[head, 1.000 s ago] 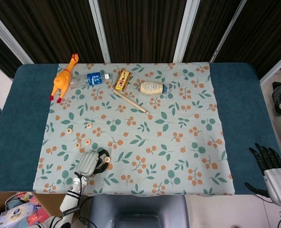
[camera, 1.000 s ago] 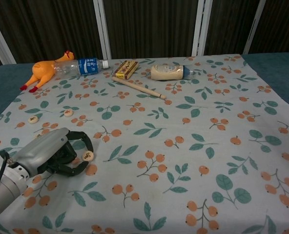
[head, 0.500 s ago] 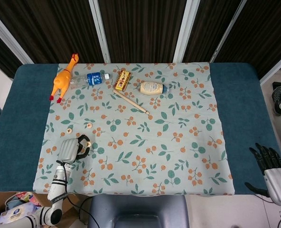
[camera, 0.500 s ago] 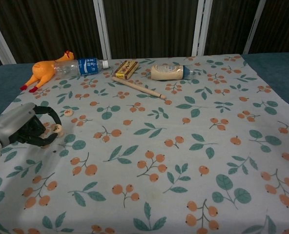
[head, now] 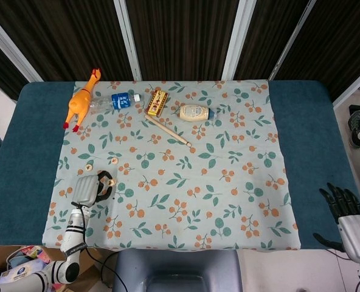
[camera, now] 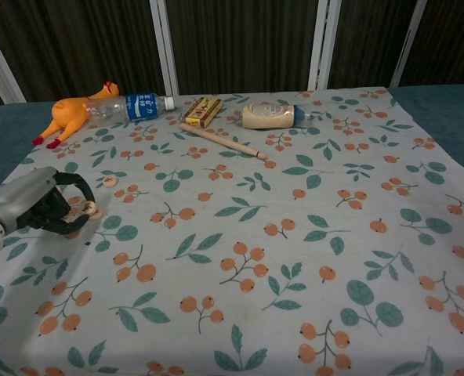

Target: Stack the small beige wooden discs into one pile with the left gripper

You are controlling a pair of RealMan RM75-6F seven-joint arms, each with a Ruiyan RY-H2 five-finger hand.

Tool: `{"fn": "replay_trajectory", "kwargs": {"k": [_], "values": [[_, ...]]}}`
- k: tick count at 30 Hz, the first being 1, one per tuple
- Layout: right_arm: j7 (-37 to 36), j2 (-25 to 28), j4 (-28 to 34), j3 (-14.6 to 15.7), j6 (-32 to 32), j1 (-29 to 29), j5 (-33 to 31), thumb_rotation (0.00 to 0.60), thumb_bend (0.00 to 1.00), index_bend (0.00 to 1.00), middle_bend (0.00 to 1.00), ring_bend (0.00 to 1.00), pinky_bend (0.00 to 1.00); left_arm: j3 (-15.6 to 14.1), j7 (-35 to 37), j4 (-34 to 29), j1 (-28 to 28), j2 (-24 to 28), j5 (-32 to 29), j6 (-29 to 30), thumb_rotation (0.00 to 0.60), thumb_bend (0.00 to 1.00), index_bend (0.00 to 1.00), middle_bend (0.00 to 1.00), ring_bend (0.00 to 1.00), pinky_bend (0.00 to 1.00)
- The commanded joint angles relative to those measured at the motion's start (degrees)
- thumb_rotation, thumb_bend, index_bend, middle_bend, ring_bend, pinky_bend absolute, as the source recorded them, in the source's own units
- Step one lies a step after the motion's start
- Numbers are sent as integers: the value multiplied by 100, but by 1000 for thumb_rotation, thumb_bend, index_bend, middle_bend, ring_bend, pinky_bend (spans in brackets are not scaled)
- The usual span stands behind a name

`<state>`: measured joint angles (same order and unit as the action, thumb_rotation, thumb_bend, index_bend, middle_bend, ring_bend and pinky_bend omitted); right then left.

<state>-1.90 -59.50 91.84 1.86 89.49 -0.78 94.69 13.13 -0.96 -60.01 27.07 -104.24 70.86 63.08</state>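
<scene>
1. Left robot hand (camera: 40,207) is seen low over the floral cloth (head: 228,201) at about 8 o'clock of the desk (head: 317,140), its dark fingers curled around one small beige disc (camera: 92,208), which is pinched at the fingertips.
2. Right robot hand (head: 344,210) is held off the desk's edge at about 4 o'clock, fingers spread and nothing in them.
3. A second disc (camera: 109,181) is found on the cloth just beyond the left robot hand, toward 12 o'clock of it; a third disc (head: 89,166) lies beside it, toward 10 o'clock of the robot hand.
4. Whether further discs lie under the left robot hand cannot be told.
5. Along the far edge, from 10 to 12 o'clock, are laid a rubber chicken (head: 81,102), a water bottle (head: 116,101) on its side, a small yellow box (head: 157,102) and a cream-coloured bottle (head: 195,112).
6. A wooden stick (head: 166,129) is laid at a slant just nearer than the box.
</scene>
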Motion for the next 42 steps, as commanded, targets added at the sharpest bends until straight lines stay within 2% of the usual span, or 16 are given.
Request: {"fn": "replay_trajectory", "kwargs": {"k": [1, 19, 29, 34, 38, 42], "values": [[-5, 0, -3, -1, 4, 0, 2, 600, 159, 0, 0, 0, 0, 17, -25, 53, 32, -46, -48, -36, 600, 402, 492, 1000, 1000, 1000], [12, 6, 6, 3, -1, -6, 0, 600, 159, 0, 0, 0, 0, 56, -12, 215, 125, -88, -238, -196, 600, 403, 458, 1000, 1000, 1000], [31, 4, 13, 3, -6, -8, -2, 600, 159, 0, 0, 0, 0, 54, 25, 163, 147, -72, -216, -140, 600, 403, 335, 1000, 1000, 1000], [14, 8, 10, -4, 12, -15, -7, 600, 159, 0, 0, 0, 0, -14, 56, -57, 92, 52, -96, 1, 600, 404, 309, 1000, 1000, 1000], [14, 7, 3, -3, 6, -12, -4, 600, 160, 0, 0, 0, 0, -157, 18, -464, -108, 349, 82, 321, 600, 404, 318, 1000, 1000, 1000], [46, -3, 11, 9, -12, -7, 12, 600, 159, 0, 0, 0, 0, -244, -67, -678, -253, 545, 10, 340, 600, 402, 338, 1000, 1000, 1000]]}}
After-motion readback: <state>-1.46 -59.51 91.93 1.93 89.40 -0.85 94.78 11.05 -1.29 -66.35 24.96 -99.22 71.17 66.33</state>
